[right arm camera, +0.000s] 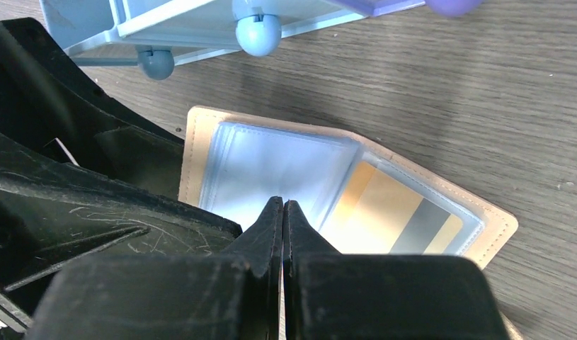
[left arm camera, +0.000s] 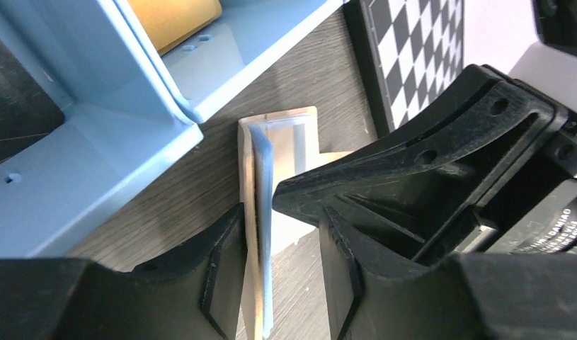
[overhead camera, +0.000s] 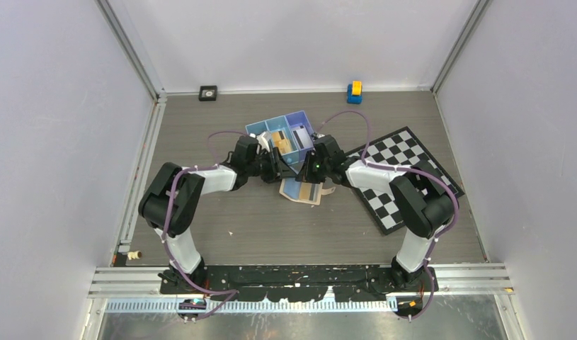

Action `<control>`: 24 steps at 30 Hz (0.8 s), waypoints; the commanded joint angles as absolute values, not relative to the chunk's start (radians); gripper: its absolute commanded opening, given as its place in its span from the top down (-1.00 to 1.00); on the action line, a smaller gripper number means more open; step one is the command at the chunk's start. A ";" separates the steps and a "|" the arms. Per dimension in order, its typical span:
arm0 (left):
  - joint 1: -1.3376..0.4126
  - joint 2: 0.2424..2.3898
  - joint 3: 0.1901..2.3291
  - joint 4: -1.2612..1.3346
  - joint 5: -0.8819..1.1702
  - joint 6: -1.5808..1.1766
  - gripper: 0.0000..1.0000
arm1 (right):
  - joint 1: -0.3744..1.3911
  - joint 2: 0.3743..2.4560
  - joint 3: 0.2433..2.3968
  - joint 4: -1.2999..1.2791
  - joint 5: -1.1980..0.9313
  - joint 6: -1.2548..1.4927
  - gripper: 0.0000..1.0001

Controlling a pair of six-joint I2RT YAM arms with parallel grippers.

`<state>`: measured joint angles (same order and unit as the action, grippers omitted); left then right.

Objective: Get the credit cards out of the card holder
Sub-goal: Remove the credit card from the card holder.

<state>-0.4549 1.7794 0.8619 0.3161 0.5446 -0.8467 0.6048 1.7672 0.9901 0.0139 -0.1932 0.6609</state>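
**Tan card holder lies open beside the tray, one card in its sleeve**

The single card holder point(right arm camera: 200, 134), tan with two clear sleeves, lies open on the worktop point(overhead camera: 271, 227) just beside the blue three-compartment tray point(overhead camera: 260, 129). One orange-tan card point(right arm camera: 384, 212) with a grey stripe shows in a sleeve. The left fingers point(left arm camera: 221, 269) stand spread either side of the raised flap. The right fingers point(right arm camera: 271, 234) are pressed together over the empty sleeve. A checkerboard mat point(overhead camera: 406, 177) lies to the right.

Card holder point(right arm camera: 285, 159): tan, stitched, you have it spread open on the table near the blue tray point(overhead camera: 260, 129), clear sleeves up.
Striped card point(right arm camera: 391, 212): orange-tan with a grey band, tucked in one sleeve.
Loose cards: your orange card point(overhead camera: 284, 145) and pale card point(overhead camera: 298, 134) lie in neighbouring tray compartments.
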 commanded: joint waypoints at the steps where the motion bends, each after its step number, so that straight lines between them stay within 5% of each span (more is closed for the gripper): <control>1: -0.461 1.754 0.897 0.182 0.477 -0.792 0.14 | 0.604 1.739 1.003 0.012 -0.156 0.666 0.99; 11: -0.468 1.775 0.909 0.186 0.503 -0.796 0.29 | 0.604 1.801 1.074 -0.123 -0.121 0.641 0.99; 16: -0.478 1.783 0.913 0.193 0.512 -0.796 0.56 | 0.604 1.818 1.094 -0.163 -0.087 0.631 0.99; 24: -0.499 1.827 0.944 0.188 0.548 -0.797 0.36 | 0.603 1.864 1.111 -0.163 -0.117 0.639 0.99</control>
<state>-0.4862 1.7935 0.9001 0.2008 0.5171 -0.8021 0.6044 1.8591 1.0840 -0.1577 -0.1223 0.6498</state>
